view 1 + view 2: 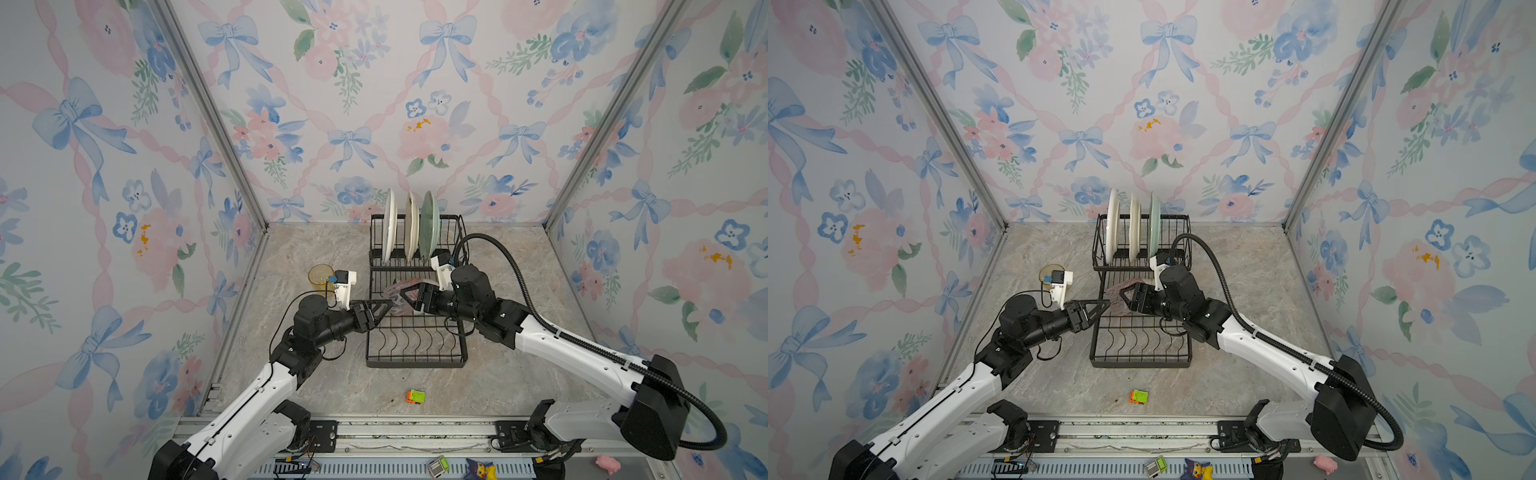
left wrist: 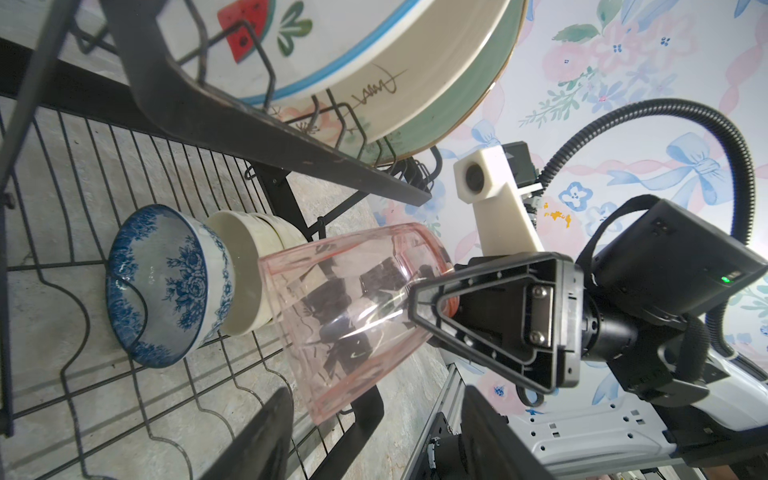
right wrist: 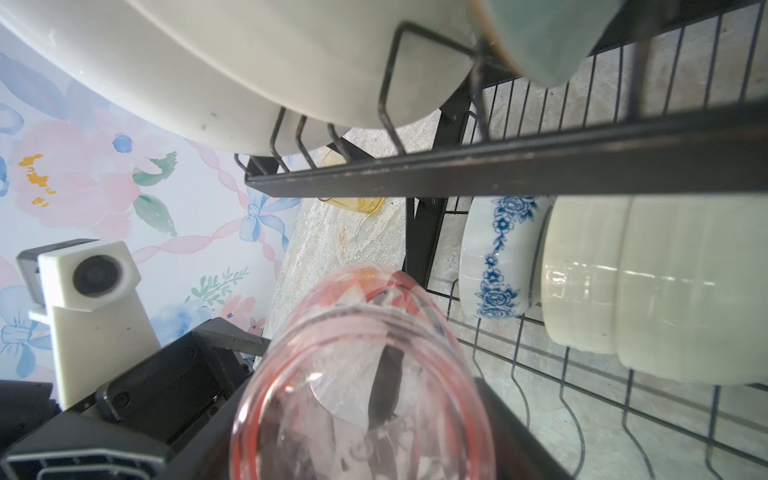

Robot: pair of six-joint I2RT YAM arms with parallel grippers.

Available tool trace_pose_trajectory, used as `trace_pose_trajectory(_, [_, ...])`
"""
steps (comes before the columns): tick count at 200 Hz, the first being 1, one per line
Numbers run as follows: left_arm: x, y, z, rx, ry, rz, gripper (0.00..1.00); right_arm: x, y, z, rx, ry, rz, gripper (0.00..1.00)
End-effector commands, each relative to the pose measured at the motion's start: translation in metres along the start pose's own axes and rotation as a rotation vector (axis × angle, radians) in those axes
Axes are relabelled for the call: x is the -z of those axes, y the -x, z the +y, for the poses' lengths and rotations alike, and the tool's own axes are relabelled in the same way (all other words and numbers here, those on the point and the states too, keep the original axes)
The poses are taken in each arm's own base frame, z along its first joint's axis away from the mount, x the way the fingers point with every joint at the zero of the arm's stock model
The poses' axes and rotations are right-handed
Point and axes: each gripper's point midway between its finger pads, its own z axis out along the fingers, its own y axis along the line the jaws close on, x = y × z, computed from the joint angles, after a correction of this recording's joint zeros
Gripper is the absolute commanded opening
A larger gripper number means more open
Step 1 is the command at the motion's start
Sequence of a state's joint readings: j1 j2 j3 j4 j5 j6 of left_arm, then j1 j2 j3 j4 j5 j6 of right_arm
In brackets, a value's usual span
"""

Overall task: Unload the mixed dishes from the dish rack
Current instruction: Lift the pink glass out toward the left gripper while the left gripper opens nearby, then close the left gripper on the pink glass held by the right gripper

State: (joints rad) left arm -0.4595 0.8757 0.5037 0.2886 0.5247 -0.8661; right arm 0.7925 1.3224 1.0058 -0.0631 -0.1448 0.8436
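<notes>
Room: a booth closed on three sides by floral wallpaper (image 1: 374, 104) of blue bows and pink blooms, with metal posts at the corners.
Table: the marbled grey-beige table (image 1: 307, 374) carries the black wire dish rack (image 1: 415, 364) toward the back, near the middle.
Upper tier: three plates stand on edge in the raised basket: the watermelon plate (image 1: 389, 226), white with red slices, the cream plate (image 1: 411, 226) and the pale green plate (image 1: 429, 226).
Lower tier: the blue-patterned bowl (image 2: 166, 286) and the white bowl (image 2: 245, 274) lean on edge against each other beneath the basket.
Mid-air: the pink tumbler (image 2: 345, 316), clear rose glass, lies tipped on its side above the lower tray, between the two arms.
Right arm: the right gripper (image 1: 405, 296) is clamped on the tumbler's narrower end, its dark pads showing through the glass.
Left arm: the left gripper (image 1: 388, 305) has its jaws apart, one on either side of the tumbler's wide mouth. Whether they touch the glass cannot be told.
Off the rack: the amber tumbler (image 1: 320, 276) stands on the table left of the rack. A small orange-green toy block (image 1: 415, 396) lies in front of the rack, well apart.
</notes>
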Motion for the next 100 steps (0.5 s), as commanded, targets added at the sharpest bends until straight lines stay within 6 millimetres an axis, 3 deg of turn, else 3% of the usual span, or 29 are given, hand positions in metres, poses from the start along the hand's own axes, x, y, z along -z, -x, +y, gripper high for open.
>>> trace_pose_trajectory(1, [-0.004, 0.0, -0.006, -0.004, -0.028, 0.001, 0.63, 0.002, 0.007, 0.004, -0.026, 0.047, -0.021, 0.73])
trace_pose_trajectory(100, [-0.02, -0.004, -0.007, -0.008, -0.06, 0.019, 0.62, 0.001, 0.006, 0.006, -0.064, 0.088, -0.017, 0.72])
